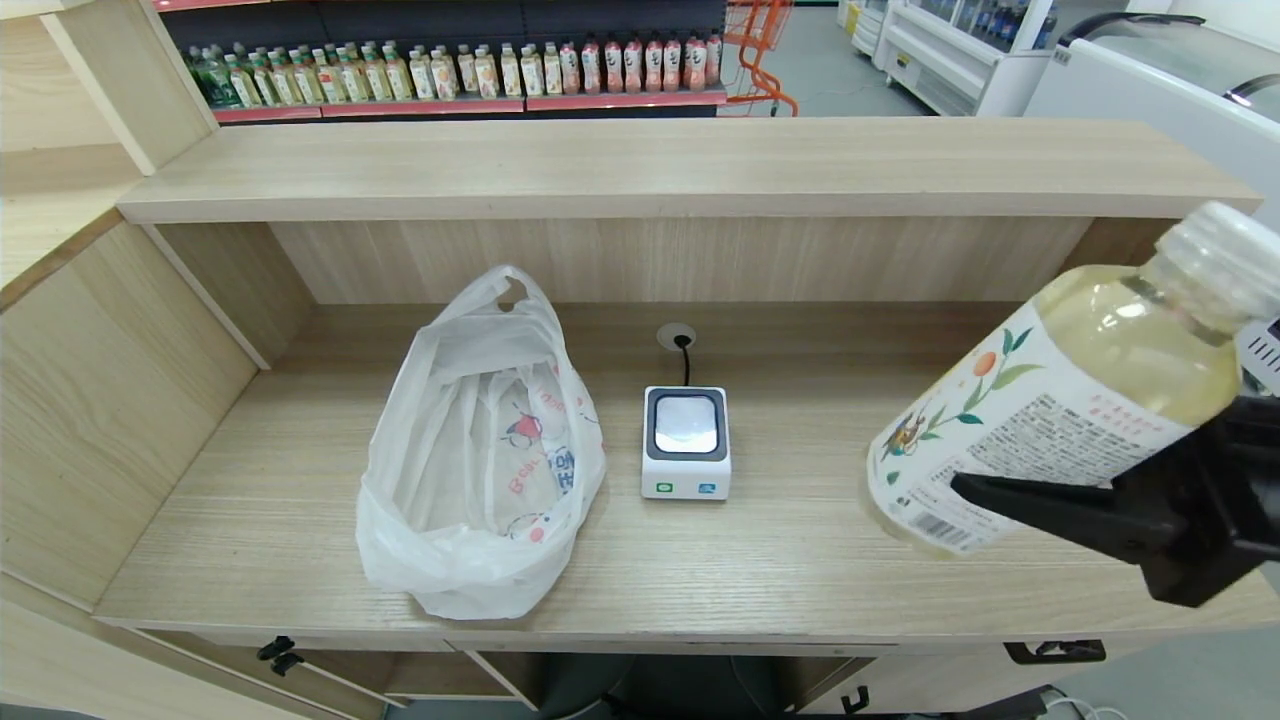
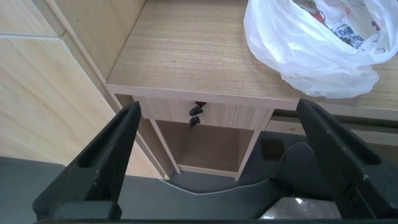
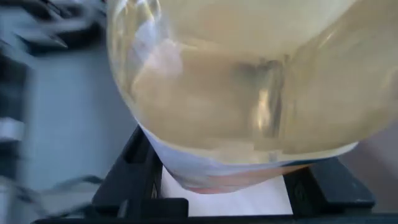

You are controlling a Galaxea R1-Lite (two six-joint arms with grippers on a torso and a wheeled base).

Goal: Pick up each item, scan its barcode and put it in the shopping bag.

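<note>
We face a light wooden checkout counter (image 1: 800,570), with a shelf of drink bottles (image 1: 460,70) far behind at the upper left of the frame. At the right edge our right gripper (image 1: 1030,500) clamps a bottle of pale yellow drink (image 1: 1100,370), held up off the counter. Its long axis runs diagonally, the white cap toward the upper right, base and barcode toward the lower left. The barcode scanner (image 1: 686,440) sits at centre, with the open white shopping bag (image 1: 480,470) just left of it. Our left gripper (image 2: 217,155) hangs spread wide off the counter's front edge.
</note>
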